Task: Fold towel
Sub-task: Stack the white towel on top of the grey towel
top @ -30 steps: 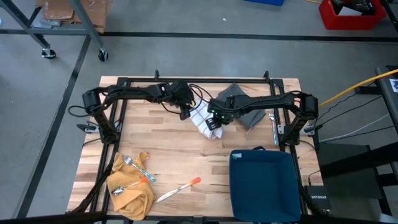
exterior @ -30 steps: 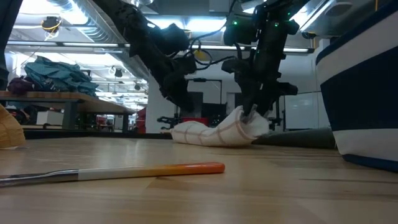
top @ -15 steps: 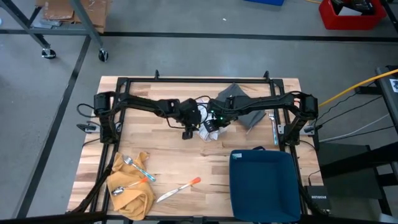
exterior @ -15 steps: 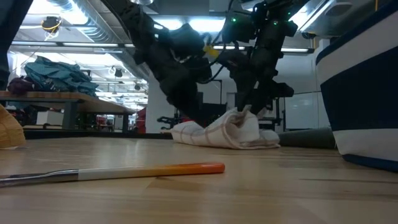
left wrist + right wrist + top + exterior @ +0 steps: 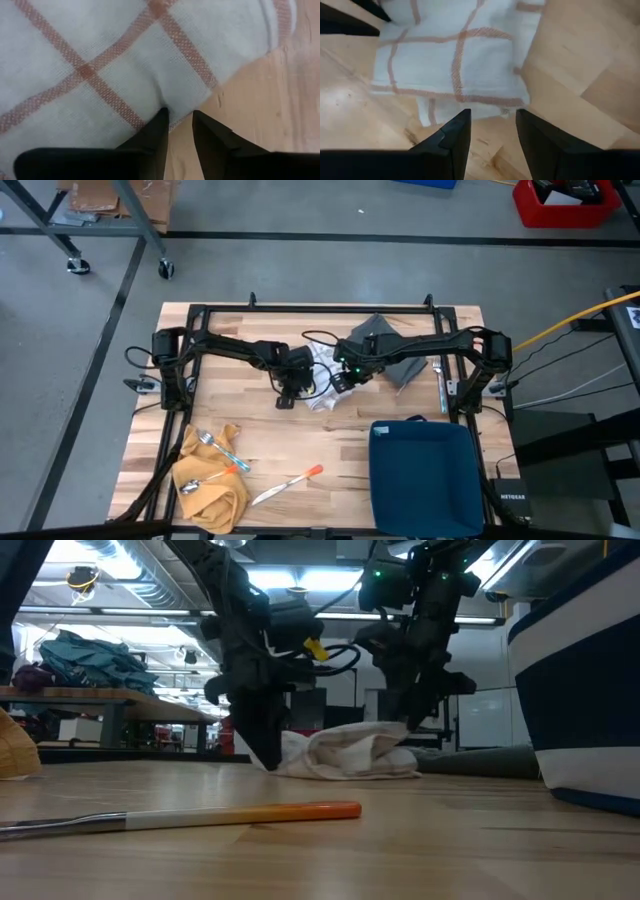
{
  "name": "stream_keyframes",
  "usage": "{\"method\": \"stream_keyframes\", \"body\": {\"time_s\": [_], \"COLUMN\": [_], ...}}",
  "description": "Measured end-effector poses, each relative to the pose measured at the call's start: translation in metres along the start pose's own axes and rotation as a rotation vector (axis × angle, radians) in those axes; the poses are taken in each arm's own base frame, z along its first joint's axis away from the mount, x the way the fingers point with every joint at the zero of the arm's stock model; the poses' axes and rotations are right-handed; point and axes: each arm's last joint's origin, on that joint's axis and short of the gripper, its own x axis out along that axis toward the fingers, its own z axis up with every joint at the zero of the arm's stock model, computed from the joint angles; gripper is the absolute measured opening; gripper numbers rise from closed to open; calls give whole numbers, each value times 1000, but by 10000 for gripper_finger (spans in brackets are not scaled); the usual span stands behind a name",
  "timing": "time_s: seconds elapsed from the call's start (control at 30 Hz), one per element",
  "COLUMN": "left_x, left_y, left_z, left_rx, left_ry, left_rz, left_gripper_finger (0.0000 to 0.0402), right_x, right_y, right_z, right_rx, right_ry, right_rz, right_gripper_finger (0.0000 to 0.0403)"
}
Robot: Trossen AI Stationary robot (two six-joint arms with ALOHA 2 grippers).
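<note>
The white towel with thin orange checks (image 5: 322,378) lies crumpled in a low heap on the wooden table (image 5: 250,430), near its middle; it also shows in the low view (image 5: 345,752). My left gripper (image 5: 285,398) (image 5: 180,119) points down at the towel's left edge, with its fingers a narrow gap apart. The cloth's edge (image 5: 172,124) runs between them. My right gripper (image 5: 345,378) (image 5: 492,117) hovers open just above the towel's right part (image 5: 455,70) and touches nothing. My left gripper comes from above, pointing down, at the towel's left edge (image 5: 150,107). One fingertip (image 5: 161,116) stands over the cloth and the other (image 5: 199,119) over bare wood. I cannot tell whether either touches the towel, which lies in a low heap on the table.
A dark blue bin (image 5: 422,475) stands at the near right. A yellow cloth with cutlery (image 5: 212,478) and an orange-handled knife (image 5: 290,483) lie at the near left. A grey cloth (image 5: 392,352) sits by the far edge, right of the towel.
My left gripper has swung from the far side toward the near-left and come down to the table at the towel's left edge. The towel's right part, which was pulled up into a peak under my right gripper, has fallen and spread into a lower, wider heap.
</note>
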Motion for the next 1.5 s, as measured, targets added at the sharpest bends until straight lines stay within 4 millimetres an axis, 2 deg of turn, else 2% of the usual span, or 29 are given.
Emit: {"method": "stream_keyframes", "body": {"time_s": [0.2, 0.4, 0.57, 0.87, 0.93, 1.13, 1.3, 1.4, 1.5], "left_x": [-14, -48, -73, -79, -88, -143, -188, -199, -199], "left_y": [-3, -6, -6, -8, -10, -13, -22, -31, -42], "left_z": [-1, 2, 1, -6, -11, -41, -71, -86, -100], "left_rx": [-70, -175, -261, -259, -309, -447, -663, -807, -916], "left_ry": [-5, -90, -142, -89, -73, -70, -147, -221, -252], "left_rz": [10, 41, 83, 84, 83, 119, 208, 226, 204], "left_gripper_finger": [58, 37, 34, 44, 42, 25, 22, 27, 30], "right_x": [0, -1, -1, -2, -7, -32, -47, -49, -47], "right_y": [-2, 1, 5, 6, 6, 2, -17, -33, -49], "right_z": [2, 6, 10, 10, 9, 7, 10, 15, 17], "right_rx": [0, -2, -40, -202, -268, -451, -543, -503, -471], "right_ry": [-63, -125, -162, -163, -167, -204, -178, -148, -99], "right_rz": [-53, -40, -4, -11, -9, 1, -86, -183, -246], "right_gripper_finger": [160, 160, 160, 160, 160, 160, 160, 160, 160]}}
